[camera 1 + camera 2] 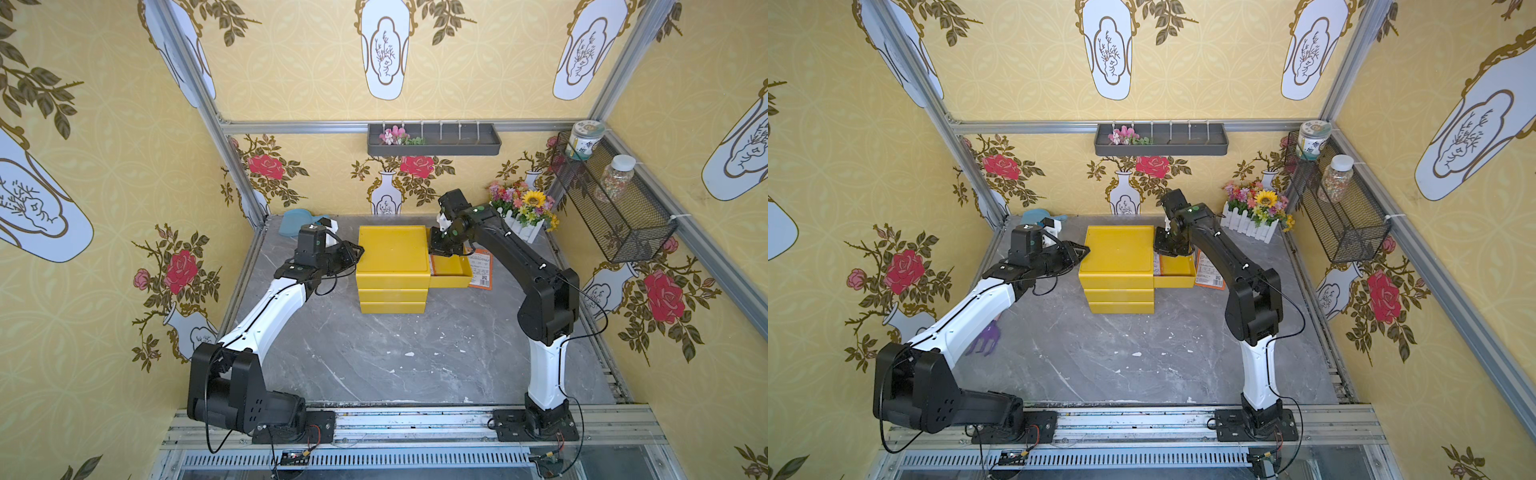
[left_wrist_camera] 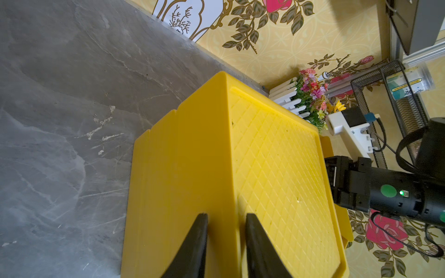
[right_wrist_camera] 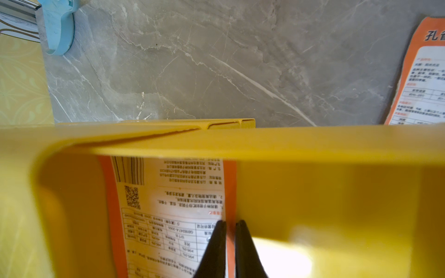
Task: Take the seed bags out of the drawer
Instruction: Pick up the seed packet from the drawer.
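A yellow drawer chest (image 1: 392, 249) stands on the middle of a grey marble table (image 1: 395, 353). Its top drawer (image 1: 451, 279) is pulled out to the right. The right gripper (image 1: 440, 249) reaches down into that drawer, its jaws closed on the orange edge of a seed bag (image 3: 166, 216) lying flat inside, printed back up. A second seed bag (image 1: 481, 270) lies on the table just right of the drawer. The left gripper (image 1: 358, 251) sits at the chest's upper left edge, jaws apart, one finger (image 2: 202, 228) on either side of it.
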